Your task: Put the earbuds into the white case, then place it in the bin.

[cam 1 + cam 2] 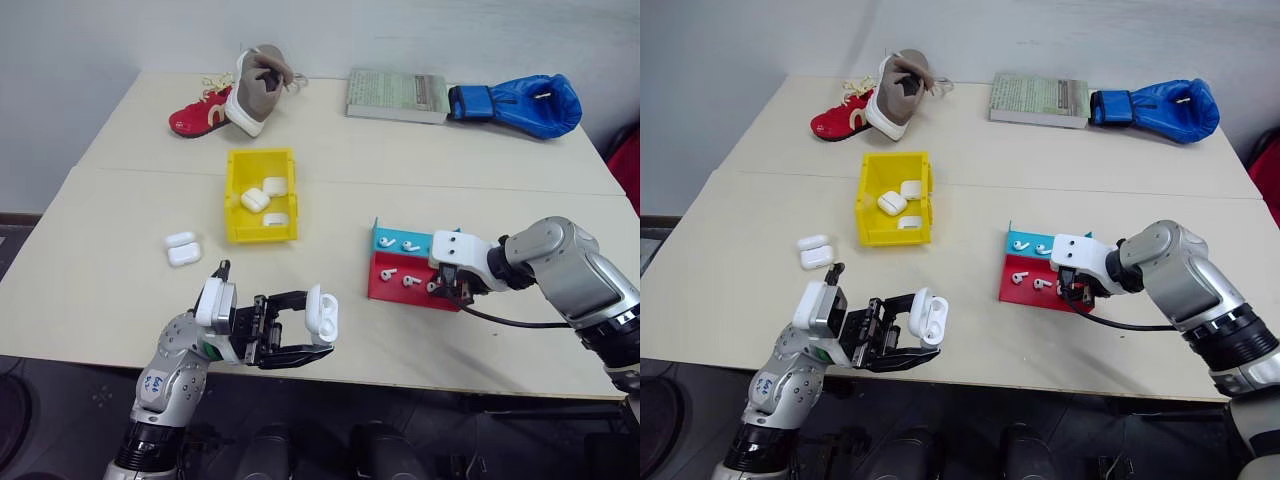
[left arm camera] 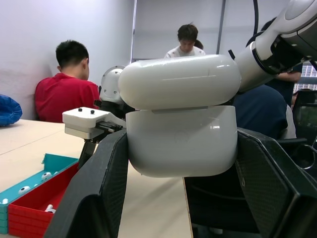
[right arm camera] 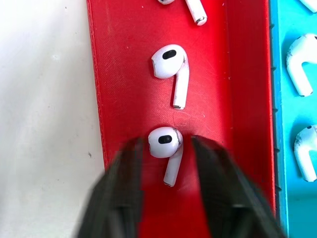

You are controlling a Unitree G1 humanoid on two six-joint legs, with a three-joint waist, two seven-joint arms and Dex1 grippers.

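Note:
My left gripper [image 1: 318, 330] is shut on a white case [image 1: 322, 310], held up above the table's near edge; up close the case [image 2: 181, 116] sits between both black fingers [image 2: 94, 198]. My right gripper [image 1: 441, 288] points down into the red half of the tray [image 1: 398, 295]. Its fingers [image 3: 124, 183] are closing on the head of one earbud [image 3: 163, 143] that lies on the red floor. A second earbud [image 3: 171, 69] lies just beyond it, and others [image 3: 299, 62] rest in the blue half. The yellow bin [image 1: 262, 238] stands mid-table with three white cases inside.
One more white case lies left of the bin. At the far side are a red shoe [image 1: 198, 118], a beige shoe [image 1: 258, 85], a book [image 1: 397, 95] and a blue boxing glove [image 1: 520, 105]. People sit beyond the table [image 2: 67, 84].

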